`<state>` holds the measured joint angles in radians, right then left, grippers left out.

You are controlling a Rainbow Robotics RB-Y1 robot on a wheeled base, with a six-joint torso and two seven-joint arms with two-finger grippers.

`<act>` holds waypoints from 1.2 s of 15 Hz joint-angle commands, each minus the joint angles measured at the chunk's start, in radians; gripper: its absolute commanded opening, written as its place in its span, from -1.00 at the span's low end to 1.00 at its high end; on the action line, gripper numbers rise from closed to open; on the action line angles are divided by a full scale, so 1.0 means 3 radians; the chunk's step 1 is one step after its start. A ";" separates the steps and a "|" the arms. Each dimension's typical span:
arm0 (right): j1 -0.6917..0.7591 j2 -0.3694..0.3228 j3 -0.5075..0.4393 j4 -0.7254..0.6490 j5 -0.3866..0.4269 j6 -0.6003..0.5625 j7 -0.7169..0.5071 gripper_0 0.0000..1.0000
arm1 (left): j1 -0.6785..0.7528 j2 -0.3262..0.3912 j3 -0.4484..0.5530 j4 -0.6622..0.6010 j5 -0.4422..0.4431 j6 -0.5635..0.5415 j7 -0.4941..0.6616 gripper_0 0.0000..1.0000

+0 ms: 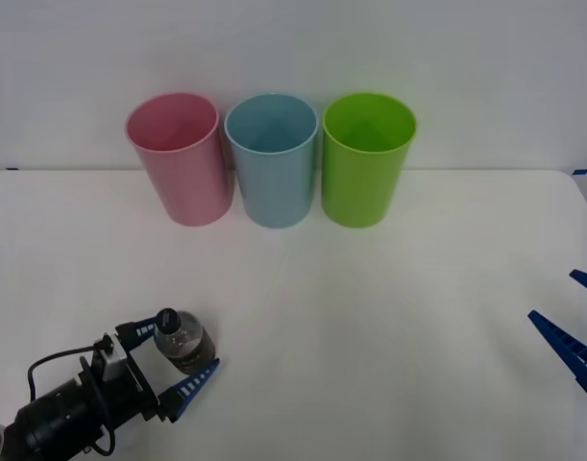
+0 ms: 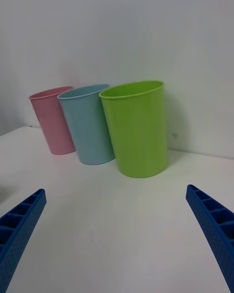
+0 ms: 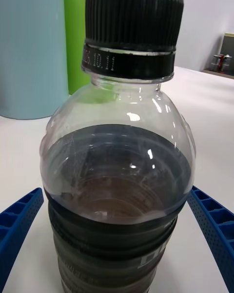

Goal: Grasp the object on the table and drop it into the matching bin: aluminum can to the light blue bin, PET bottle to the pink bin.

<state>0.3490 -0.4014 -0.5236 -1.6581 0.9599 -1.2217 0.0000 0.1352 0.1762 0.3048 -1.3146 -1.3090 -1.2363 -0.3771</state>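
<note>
Currently the bottle (image 1: 182,343) stands upright on the white desk (image 1: 370,317), near the front-left part of it, well apart from the three bins at the back. Black cap (image 3: 131,27) on top, clear shoulder, dark ribbed lower body.

Left gripper (image 1: 178,355) sits low at the desk's front-left, arm reaching in from the corner. Its blue ribbed fingers (image 1: 192,384) are spread wide, one on either side of the bottle. From the left wrist view the bottle (image 3: 117,176) stands between the two fingers (image 3: 19,224), with the fingers just beside its lower body; cannot tell whether either finger touches it. Bottle base appears to rest on the desk, not lifted.

Pink bin (image 1: 178,158) stands at the back, leftmost of the row. Light blue bin (image 1: 272,158) is just beside it, in the middle. Lime green bin (image 1: 367,158) is just beside that, rightmost. All three upright, rims open upward, lined up against the white wall.

Right gripper (image 1: 583,331) is at the desk's right edge, well apart from the bottle and the bins. Its blue fingers (image 2: 214,229) are wide apart with nothing between them; its wrist view looks across bare desk toward the green bin (image 2: 139,127), light blue bin (image 2: 87,124) and pink bin (image 2: 51,119).
</note>
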 commanded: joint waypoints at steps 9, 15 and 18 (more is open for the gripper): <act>0.0000 0.0000 0.0000 0.0000 0.0000 0.0000 0.0000 1.00 | 0.0015 0.0021 0.0083 0.0000 0.0033 -0.0036 -0.0021 -1.00; 0.0000 0.0000 0.0000 0.0000 0.0000 0.0000 0.0000 1.00 | 0.0173 0.0292 0.0053 -0.0021 0.0467 -0.0041 0.0004 -1.00; 0.0000 0.0000 0.0000 0.0000 0.0000 0.0000 0.0000 1.00 | 0.0281 0.0435 0.0099 -0.0036 0.0743 -0.0036 0.0040 -1.00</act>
<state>0.3490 -0.4014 -0.5236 -1.6581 0.9599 -1.2217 0.0000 0.2095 0.2973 0.3272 -1.3231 -1.1084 -1.2483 -0.3685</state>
